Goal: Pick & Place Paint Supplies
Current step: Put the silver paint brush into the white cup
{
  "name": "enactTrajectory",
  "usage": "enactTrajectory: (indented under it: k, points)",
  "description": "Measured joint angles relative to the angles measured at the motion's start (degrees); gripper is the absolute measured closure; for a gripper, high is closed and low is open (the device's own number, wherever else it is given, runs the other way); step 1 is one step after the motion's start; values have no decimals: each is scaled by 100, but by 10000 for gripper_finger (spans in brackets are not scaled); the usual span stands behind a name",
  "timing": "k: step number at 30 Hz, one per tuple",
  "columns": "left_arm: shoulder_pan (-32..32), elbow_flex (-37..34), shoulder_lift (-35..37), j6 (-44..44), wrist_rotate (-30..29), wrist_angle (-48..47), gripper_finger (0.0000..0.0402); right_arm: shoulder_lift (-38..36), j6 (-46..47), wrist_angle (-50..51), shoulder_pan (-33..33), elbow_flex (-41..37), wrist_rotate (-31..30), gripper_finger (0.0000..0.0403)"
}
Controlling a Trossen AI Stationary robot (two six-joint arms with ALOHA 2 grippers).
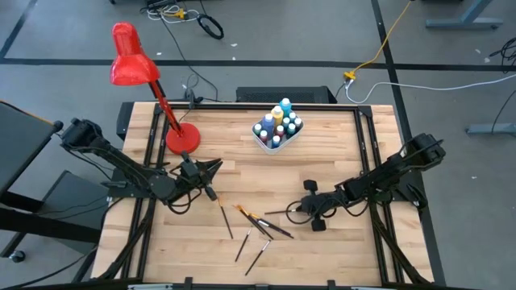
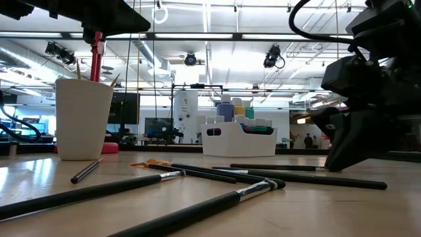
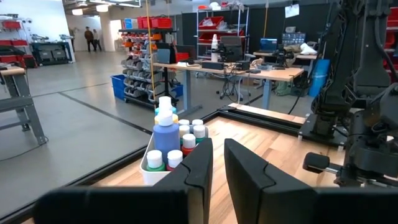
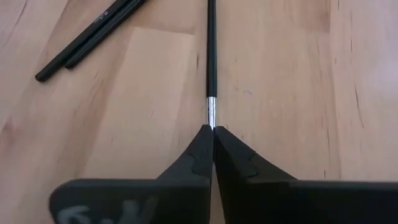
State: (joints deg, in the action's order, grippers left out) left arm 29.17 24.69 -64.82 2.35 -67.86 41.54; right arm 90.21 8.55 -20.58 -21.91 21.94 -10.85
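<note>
My right pincer (image 4: 213, 134) is clenched on a thin black-handled paintbrush (image 4: 211, 56) lying flat on the wooden table (image 4: 286, 81), nipping it at the silver ferrule. It looks light, stiff and slippery; gripping nearer mid-handle would balance better.

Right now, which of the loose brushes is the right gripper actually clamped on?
The right gripper is shut on the brush lying alone, pinched at its silver ferrule. The two paired brushes beside it lie untouched.
</note>
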Motion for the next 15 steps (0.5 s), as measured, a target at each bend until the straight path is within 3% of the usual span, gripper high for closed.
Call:
enactTrajectory:
  k: [5, 8, 12, 15]
  points:
    - [0, 0, 0, 106, 41, 29, 351, -121, -198, -42, 4, -13, 10, 398]
    - [0, 0, 0, 148, 409, 47, 351, -320, -333, 123, 9, -1, -2, 400]
    - [-106, 0, 0, 11, 1369, 307, 351, -579, -1070, 529, 9, 463, -221, 402]
    - [-320, 65, -1, -199, 2392, 356, 351, -585, -1747, 1491, 11, 1057, -617, 402]
